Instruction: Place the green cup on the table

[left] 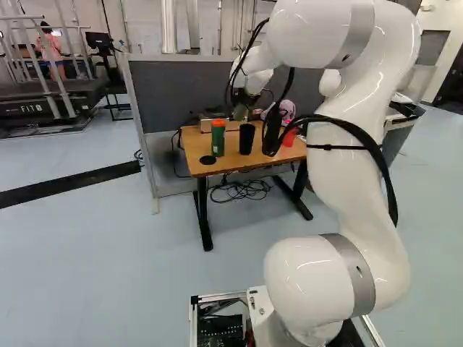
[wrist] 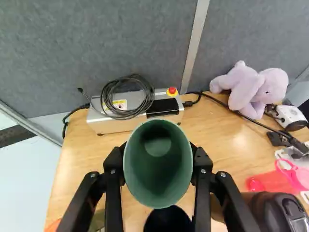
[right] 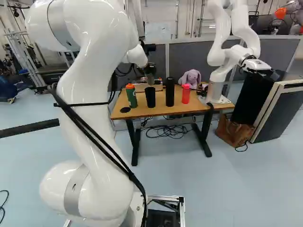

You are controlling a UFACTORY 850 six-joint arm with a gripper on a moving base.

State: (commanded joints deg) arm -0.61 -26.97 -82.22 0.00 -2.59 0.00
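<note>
Wrist view's got the gripper (right: 150, 71) partly open, both fingers snug on the green cup (wrist: 157, 192), over the table (wrist: 79, 179).

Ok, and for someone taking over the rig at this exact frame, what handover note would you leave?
Gripper: shut on the green cup, mouth facing the wrist camera.
Where: cup over the table, seemingly raised; its base is hidden. Near it stand the black cup, orange-lidded green bottle and black bottle.
Done: cup gripped.
Left: set it down, open, back off. I'd steer clear of the black cup, which looks close.
</note>
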